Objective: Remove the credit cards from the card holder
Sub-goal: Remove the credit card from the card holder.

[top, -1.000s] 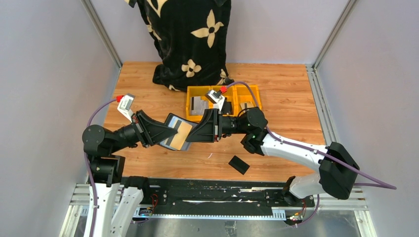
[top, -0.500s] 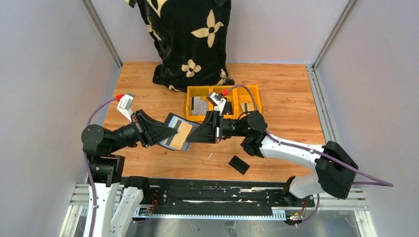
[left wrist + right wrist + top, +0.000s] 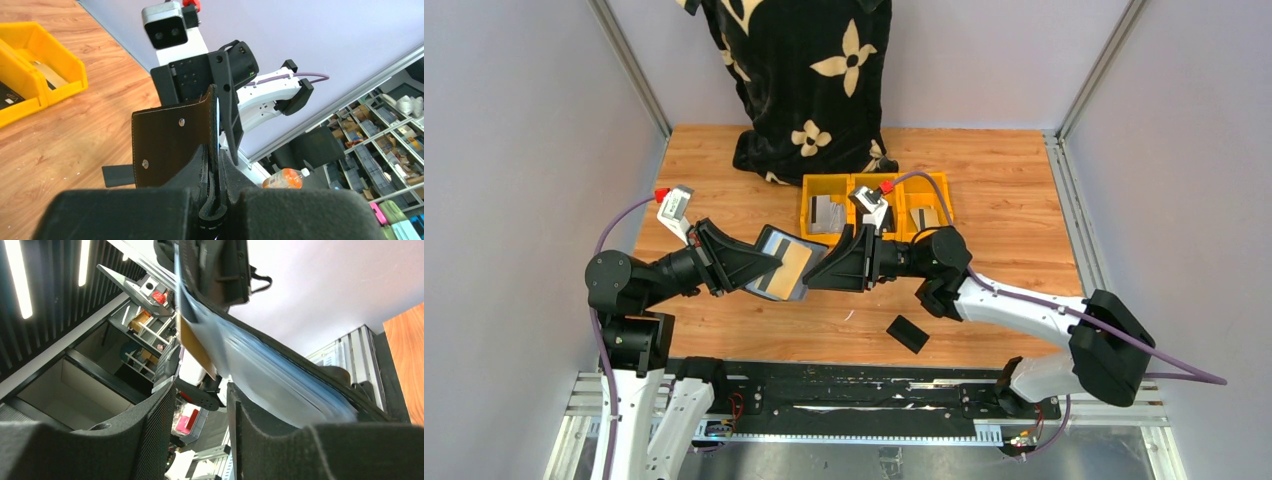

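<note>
The left gripper (image 3: 760,264) is squeezed tight on the card holder (image 3: 774,245) and holds it up in the air over the table (image 3: 1009,205). The holder is open. Its inside is grey-blue, and one pale brown credit card (image 3: 791,267) sits in it, with its top edge poking out.

The right gripper (image 3: 820,268) is at the other edge of the holder. Its two fingers (image 3: 150,435) are apart with a gap between them, and they do not pinch anything. From the right wrist the holder looks blurry.

From the left wrist you can see the black back of the holder (image 3: 172,145). It has pale stitches along the edge and two little round metal snaps.

Behind the arms sit three yellow bins (image 3: 807,212) in a row. More credit cards (image 3: 827,212) lie inside them. The marks on these cards are too small to read.

A small black slab (image 3: 908,333) lies flat on the table, near the front.

The table is brown wood with long boards. A black cloth (image 3: 809,80) with big cream flowers hangs at the back and touches the table. The walls (image 3: 514,150) are plain grey, with metal bars in the corners. A metal rail (image 3: 864,400) runs along the front, and both arms are fixed there.

Past the wall, the left wrist camera shows shelves (image 3: 395,130) full of stuff and an orange bottle (image 3: 282,178).
</note>
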Motion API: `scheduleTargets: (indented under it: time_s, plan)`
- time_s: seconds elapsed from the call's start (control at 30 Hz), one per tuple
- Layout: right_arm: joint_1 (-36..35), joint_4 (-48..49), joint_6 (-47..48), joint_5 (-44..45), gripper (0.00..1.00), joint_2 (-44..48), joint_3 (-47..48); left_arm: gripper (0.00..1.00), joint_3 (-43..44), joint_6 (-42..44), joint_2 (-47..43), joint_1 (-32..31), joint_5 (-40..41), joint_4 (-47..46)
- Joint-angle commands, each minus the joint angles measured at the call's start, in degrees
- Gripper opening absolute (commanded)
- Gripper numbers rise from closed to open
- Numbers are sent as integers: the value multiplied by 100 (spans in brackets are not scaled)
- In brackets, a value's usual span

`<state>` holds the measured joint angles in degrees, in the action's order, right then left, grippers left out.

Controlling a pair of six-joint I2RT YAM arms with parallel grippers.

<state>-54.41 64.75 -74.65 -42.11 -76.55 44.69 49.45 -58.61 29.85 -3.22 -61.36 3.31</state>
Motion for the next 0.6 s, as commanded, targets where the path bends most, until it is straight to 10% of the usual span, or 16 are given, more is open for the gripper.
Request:
scheduleTargets:
  time_s: [0.0,0.3,0.57]
  plan:
    - [-102,118,210,-56,46,-29,414,0,126,75,-14,6,54,-6]
    - [-144,238,124,-96,37,-368,765,0,128,122,-23,6,46,83]
    - [-157,681,-108,-105,0,-506,687,1,182,158,3,6,43,166]
